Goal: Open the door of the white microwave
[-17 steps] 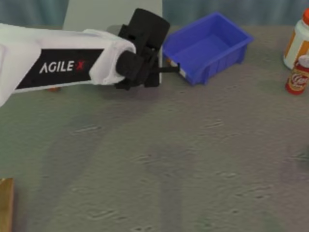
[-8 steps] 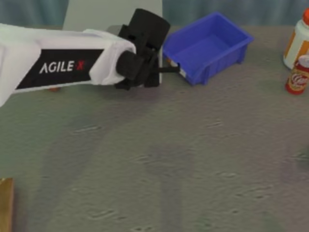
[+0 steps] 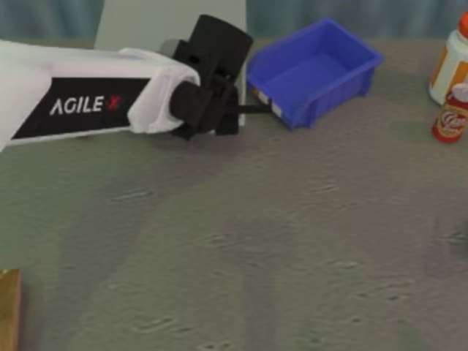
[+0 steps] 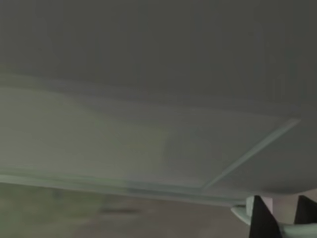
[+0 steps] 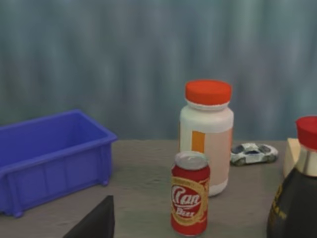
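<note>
- White microwave (image 3: 170,22) sits beside the blue bin (image 3: 314,69), its door (image 4: 148,99) filling the left wrist view.
- Left gripper (image 3: 245,108) is at the microwave's front; I cannot tell how its jaws stand.

Bystanders on the grey table (image 3: 292,241)

An open, empty blue plastic bin (image 3: 314,69) sits toward the far edge, angled to the table's sides. At the right edge stands a white plastic bottle with an orange-red cap and an orange label stripe (image 5: 206,136), and a red soda can with a silver top (image 5: 190,199) stands just in front of it. A small white toy car (image 5: 253,153) lies behind them, beside a dark sauce bottle with a red cap (image 5: 296,201). A wooden block (image 3: 9,307) shows at the near left corner.
</note>
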Tool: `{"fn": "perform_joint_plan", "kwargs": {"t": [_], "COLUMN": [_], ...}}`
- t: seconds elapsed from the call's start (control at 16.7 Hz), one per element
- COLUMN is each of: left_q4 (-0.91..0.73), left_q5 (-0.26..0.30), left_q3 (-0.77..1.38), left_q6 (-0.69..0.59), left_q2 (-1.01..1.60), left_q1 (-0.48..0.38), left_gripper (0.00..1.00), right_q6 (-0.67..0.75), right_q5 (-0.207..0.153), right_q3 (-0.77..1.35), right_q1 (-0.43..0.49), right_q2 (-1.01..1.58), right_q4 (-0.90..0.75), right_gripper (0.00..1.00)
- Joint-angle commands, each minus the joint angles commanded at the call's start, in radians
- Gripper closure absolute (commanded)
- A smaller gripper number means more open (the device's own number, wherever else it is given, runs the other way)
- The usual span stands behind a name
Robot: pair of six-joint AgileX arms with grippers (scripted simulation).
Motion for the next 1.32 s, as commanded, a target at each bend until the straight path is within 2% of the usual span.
{"fn": "perform_joint_plan", "kwargs": {"t": [1.32], "left_q4": [0.015], "left_q5": [0.013], "left_q3": [-0.028], "left_q6": [0.025], "left_q2": [-0.015], "left_q1": [0.005], "left_gripper": [1.0], "right_q6": [0.0], "right_q5": [0.0], "right_q3": [0.0], "right_q1": [0.0], "right_q2": [0.0], "right_q4": [0.0], "right_gripper": [0.0]}}
